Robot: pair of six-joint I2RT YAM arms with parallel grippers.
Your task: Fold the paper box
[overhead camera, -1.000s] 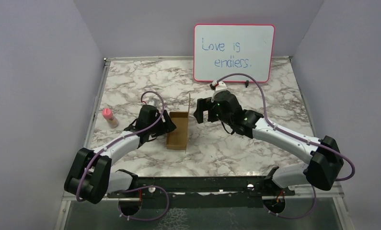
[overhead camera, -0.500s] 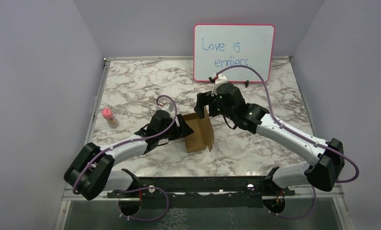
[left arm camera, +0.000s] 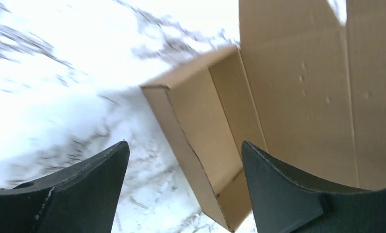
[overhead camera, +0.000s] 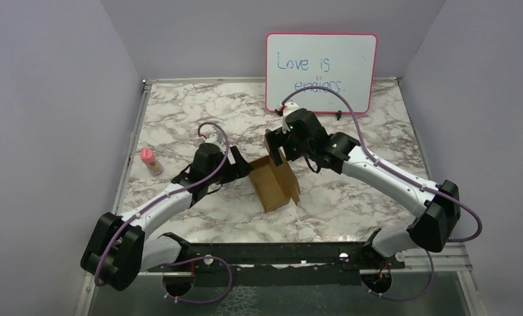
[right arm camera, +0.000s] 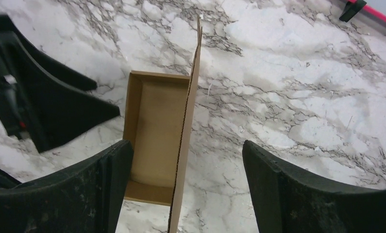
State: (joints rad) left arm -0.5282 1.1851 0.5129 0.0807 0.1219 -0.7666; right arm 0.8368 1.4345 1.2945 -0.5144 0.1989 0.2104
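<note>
Paper box (overhead camera: 276, 184) in the middle of the worktop (overhead camera: 357, 197), an arm on either side.
One flap stands upright along the box's right edge. The left fingers (left arm camera: 79, 194) sit just left of the box, apart from it. The right fingers (right arm camera: 288, 189) hang above and behind it, straddling the flap. A whiteboard (overhead camera: 321, 72) stands at the back and a bottle (overhead camera: 149, 161) near the left edge.

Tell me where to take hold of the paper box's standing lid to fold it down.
Pinch the lid of the paper box near its free top edge, coming from above with the right gripper. The lid stands nearly upright, thin and edge-on between those open fingers, so one pad on each face probably fits best.
</note>
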